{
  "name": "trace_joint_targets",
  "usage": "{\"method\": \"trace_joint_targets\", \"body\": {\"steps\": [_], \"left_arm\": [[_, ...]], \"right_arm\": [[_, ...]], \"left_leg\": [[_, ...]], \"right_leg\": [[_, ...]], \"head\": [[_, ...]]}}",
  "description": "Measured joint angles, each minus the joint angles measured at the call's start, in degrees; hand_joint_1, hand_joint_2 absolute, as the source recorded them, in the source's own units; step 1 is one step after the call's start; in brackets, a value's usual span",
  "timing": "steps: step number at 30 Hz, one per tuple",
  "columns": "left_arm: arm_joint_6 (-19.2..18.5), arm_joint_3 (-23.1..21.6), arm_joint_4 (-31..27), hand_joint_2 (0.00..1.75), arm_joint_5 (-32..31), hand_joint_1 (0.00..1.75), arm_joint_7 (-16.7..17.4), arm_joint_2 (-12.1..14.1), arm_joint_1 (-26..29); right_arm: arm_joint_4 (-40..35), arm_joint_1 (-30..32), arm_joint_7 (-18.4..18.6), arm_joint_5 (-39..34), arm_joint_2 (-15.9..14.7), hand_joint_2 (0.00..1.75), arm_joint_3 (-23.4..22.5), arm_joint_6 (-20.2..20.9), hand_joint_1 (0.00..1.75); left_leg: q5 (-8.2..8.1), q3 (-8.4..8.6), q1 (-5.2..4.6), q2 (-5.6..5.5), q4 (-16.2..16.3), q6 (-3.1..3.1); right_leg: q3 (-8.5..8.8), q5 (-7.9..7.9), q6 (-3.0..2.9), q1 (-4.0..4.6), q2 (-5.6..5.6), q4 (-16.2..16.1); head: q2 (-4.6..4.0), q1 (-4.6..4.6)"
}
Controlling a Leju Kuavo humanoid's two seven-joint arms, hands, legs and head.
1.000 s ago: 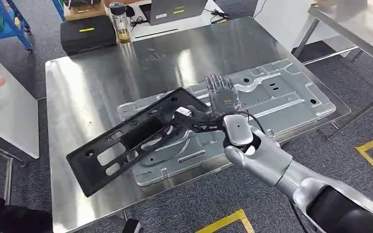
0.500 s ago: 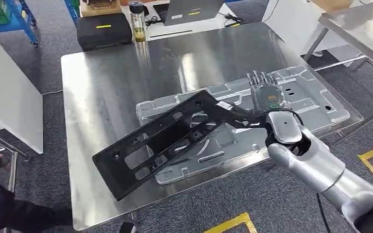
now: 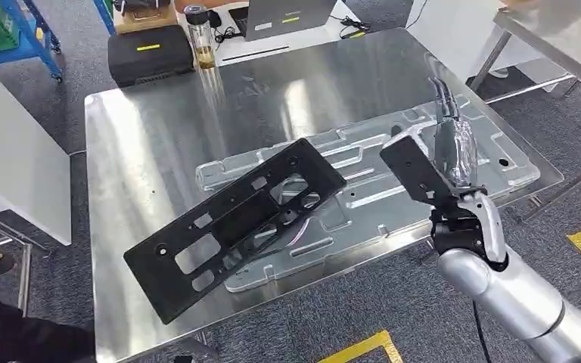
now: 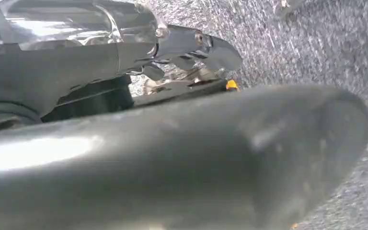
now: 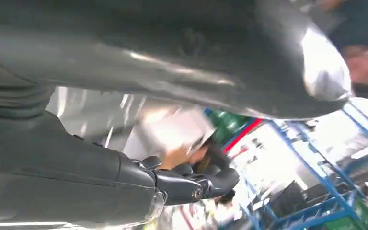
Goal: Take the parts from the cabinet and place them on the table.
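Lying slanted across centre frame, the black part (image 3: 234, 227) rests on the table (image 3: 121, 144), its upper end overlapping the silver panel (image 3: 393, 170) that stretches rightward. At right, the right hand (image 3: 446, 162) stands apart from the part, fingers (image 3: 442, 98) extended upward, holding nothing. Whether the left hand (image 4: 172, 158) holds anything cannot be told.

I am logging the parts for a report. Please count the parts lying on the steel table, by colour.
Black flat plastic bracket panel with cut-outs: 1
Silver stamped sheet-metal plate, lying under it: 1
Total: 2
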Motion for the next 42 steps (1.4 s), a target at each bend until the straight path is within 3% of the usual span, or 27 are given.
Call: {"method": "trace_joint_targets", "body": {"steps": [2,4,5,9,10,11,13,15,17,19,20,21,24,25,26,27,28,29,30,31,33,34,35,36,37,40,42], "left_arm": [[0.02,0.52,0.00,0.00,0.37,0.00,0.11,0.13,0.19],[0.11,0.90,0.02,0.00,0.68,0.00,0.26,0.39,0.67],[0.11,1.01,0.04,0.00,0.72,0.00,0.26,0.52,0.96],[0.11,1.27,0.04,0.00,0.72,0.00,0.22,0.79,1.33],[0.11,1.29,0.04,0.00,0.72,0.00,0.22,0.79,1.34],[0.11,1.31,0.04,0.00,0.72,0.00,0.22,0.83,1.34],[0.11,1.35,0.04,0.00,0.72,0.00,0.22,0.83,1.35],[0.11,1.59,0.04,0.00,0.79,0.00,0.24,0.92,1.39],[0.09,1.73,0.04,0.00,0.92,0.00,0.26,1.05,1.40],[-0.15,1.79,0.04,0.00,1.16,0.00,0.22,1.07,1.38],[-0.33,1.86,0.04,0.00,1.24,0.00,0.18,1.07,1.35],[-0.44,1.99,0.04,0.00,1.33,0.00,0.06,1.07,1.36],[-0.59,2.19,0.04,0.00,1.53,0.00,-0.02,1.09,1.42],[-0.59,2.23,0.07,0.00,1.57,0.00,-0.07,1.14,1.52],[-0.59,2.23,0.04,0.00,1.73,0.00,-0.15,1.18,1.51],[-0.59,2.23,0.07,0.00,1.77,0.00,-0.15,1.18,1.53],[-0.59,2.23,0.07,0.00,1.88,0.00,-0.15,1.18,1.52],[-0.59,2.25,0.07,0.00,1.92,0.00,-0.15,1.25,1.52],[-0.59,2.25,0.07,0.00,2.01,0.00,-0.22,1.29,1.53],[-0.59,2.27,0.07,0.00,2.16,0.00,-0.29,1.33,1.53],[-0.59,2.29,0.07,0.00,2.43,0.00,-0.61,1.42,1.54],[-0.57,2.36,0.07,0.00,2.58,0.00,-0.94,1.49,1.54],[-0.57,2.45,0.07,0.00,2.60,0.00,-1.20,1.53,1.52],[-0.57,2.60,0.04,0.00,2.77,0.00,-1.40,1.60,1.50],[-0.57,2.64,0.06,0.00,2.84,0.00,-1.47,1.66,1.40],[-0.44,2.67,0.05,0.00,3.04,0.00,-1.55,1.75,1.66],[-0.42,2.69,0.04,0.00,3.19,0.00,-1.66,1.86,1.65]], "right_arm": [[-2.68,1.63,-2.07,-1.98,0.85,0.00,-1.18,-3.24,0.00],[-5.42,2.95,-3.30,-2.40,1.44,0.00,-2.58,-5.33,0.00],[-6.91,3.70,-3.65,-2.42,1.73,0.00,-3.35,-5.79,0.00],[-10.72,5.06,-3.80,-2.51,2.32,0.00,-4.98,-6.11,0.00],[-11.27,5.42,-3.80,-2.55,2.38,0.00,-5.33,-6.11,0.00],[-11.80,5.64,-3.80,-2.57,2.45,0.00,-5.68,-6.11,0.00],[-12.80,6.02,-3.84,-2.57,2.71,0.00,-6.38,-6.13,0.00],[-13.43,6.65,-4.41,-2.18,3.01,0.00,-6.69,-6.13,0.00],[-14.16,7.31,-5.04,-1.44,3.32,0.00,-6.69,-6.07,0.00],[-14.90,7.53,-5.57,-0.85,3.60,0.00,-6.66,-6.00,0.00],[-15.34,7.68,-5.74,-0.67,3.76,0.00,-6.66,-6.02,0.00],[-15.75,7.91,-5.94,-0.43,3.93,0.00,-6.66,-6.09,0.00],[-16.26,8.98,-6.62,-0.08,4.39,0.00,-6.60,-6.48,0.00],[-16.32,9.52,-6.84,-0.17,4.61,0.00,-6.58,-6.70,0.00],[-16.41,10.04,-7.25,-0.37,4.89,0.00,-6.56,-7.03,0.00],[-16.50,10.71,-7.73,-0.72,5.25,0.00,-6.56,-7.43,0.00],[-16.63,11.44,-8.26,-1.07,5.62,0.00,-6.58,-7.77,0.00],[-16.65,12.19,-8.85,-1.48,5.92,0.00,-6.56,-8.08,0.00],[-16.65,12.99,-9.50,-1.65,6.25,0.00,-6.56,-8.41,0.00],[-16.65,13.73,-9.90,-1.94,6.47,0.00,-6.58,-8.54,0.00],[-16.67,15.42,-11.08,-2.16,7.04,0.00,-6.73,-8.67,0.00],[-16.69,16.30,-11.71,-2.25,7.30,0.00,-6.90,-8.71,0.00],[-16.69,17.02,-12.11,-2.38,7.45,0.00,-7.15,-8.73,0.00],[-16.80,17.69,-12.47,-2.55,7.62,1.75,-7.54,-8.73,0.00],[-16.91,18.28,-12.85,-2.64,7.74,1.75,-7.78,-8.74,0.00],[-17.02,20.11,-13.39,-2.96,8.08,1.75,-8.61,-8.76,0.00],[-17.00,21.53,-13.98,-3.47,8.33,1.75,-9.44,-8.76,0.00]], "left_leg": [[3.20,2.71,0.03,0.01,-4.22,0.05],[7.69,8.16,0.05,-0.07,-13.83,0.28],[6.73,9.16,-0.05,-0.39,-15.81,0.66],[8.14,8.62,-0.47,-0.50,-16.25,2.23],[8.70,8.35,-0.06,-0.32,-16.57,2.70],[9.05,7.96,-0.06,-0.30,-16.58,3.01],[9.87,6.89,-0.10,-0.16,-16.56,3.37],[10.84,5.55,-0.19,-0.02,-16.50,3.40],[11.87,4.22,-0.28,0.05,-16.50,3.24],[12.88,3.20,-0.42,0.06,-16.51,2.95],[13.35,2.97,-0.40,0.11,-16.49,2.79],[13.80,2.59,-0.60,0.17,-16.45,2.40],[15.60,2.88,-0.17,0.70,-17.50,1.22],[15.76,2.73,-0.31,0.63,-17.65,0.89],[13.55,2.18,-0.17,0.46,-16.83,0.63],[9.61,1.49,-0.01,0.29,-14.19,0.46],[5.56,0.46,0.01,0.05,-9.94,0.25],[2.87,-0.30,0.02,-0.11,-5.88,0.03],[1.71,-0.68,0.01,-0.16,-2.36,-0.17],[2.68,-0.31,0.01,-0.15,-0.58,-0.27],[7.34,3.64,0.03,-0.09,-3.51,-0.30],[8.63,7.33,0.03,-0.08,-7.99,-0.18],[8.03,11.39,0.03,-0.11,-13.17,0.04],[6.16,14.93,-0.13,-0.15,-18.41,0.31],[4.95,15.56,-0.14,-0.23,-19.90,0.68],[5.62,14.91,-0.15,-0.26,-20.22,1.81],[6.36,14.37,0.00,-0.17,-20.22,2.55]], "right_leg": [[-0.03,-0.04,0.06,-0.04,0.01,0.20],[-0.05,-0.19,0.29,-0.09,0.16,0.62],[-0.28,-0.30,0.66,0.20,0.27,0.89],[-0.59,0.60,2.06,-0.17,0.36,0.76],[-0.84,-0.25,2.31,-0.32,0.43,1.18],[-1.42,-2.65,2.67,-0.30,0.46,2.69],[-3.75,-8.65,3.11,-0.40,0.48,10.56],[-5.37,-12.00,3.25,-0.44,0.51,17.58],[-2.57,-9.57,2.94,-0.44,0.53,15.33],[3.81,-5.73,2.18,-0.36,0.54,5.82],[7.17,-5.76,1.60,-0.14,0.60,0.99],[8.58,-6.48,1.41,0.09,0.52,-2.08],[7.58,-4.97,0.55,0.68,0.60,-1.75],[7.23,-3.74,-0.01,0.25,0.46,-2.67],[6.89,-2.91,-0.24,0.20,0.21,-2.97],[6.03,-2.11,-0.79,0.21,0.28,-3.13],[5.03,-1.40,-0.85,0.17,0.26,-3.09],[4.16,-0.73,-0.90,0.17,0.20,-3.06],[3.15,-0.08,-0.83,0.17,0.10,-3.03],[2.17,0.58,-0.72,0.18,0.06,-2.88],[0.38,1.46,-0.36,0.11,-0.02,-2.53],[-0.34,1.84,-0.10,0.08,-0.02,-2.24],[-0.74,2.12,0.17,0.06,-0.04,-1.76],[-1.35,2.17,0.34,0.34,-0.02,-1.02],[-1.46,2.43,0.69,0.33,-0.09,-0.77],[-1.77,3.47,1.67,0.08,-0.03,-0.81],[-3.15,-0.10,2.33,-0.12,0.31,2.55]], "head": [[0.00,-0.17],[0.00,-0.52],[0.00,-0.90],[0.00,-1.05],[0.00,-1.13],[0.00,-0.92],[0.00,-0.30],[0.00,0.07],[0.00,0.68],[0.00,1.29],[0.00,1.42],[0.00,1.60],[0.00,1.60],[0.00,1.55],[0.00,1.33],[0.00,0.81],[0.00,0.26],[0.00,-0.15],[0.00,-0.46],[0.00,-0.63],[0.00,-1.07],[0.00,-1.16],[0.00,-1.25],[0.00,-1.44],[0.00,-1.35],[0.00,-1.40],[0.00,-1.02]]}}
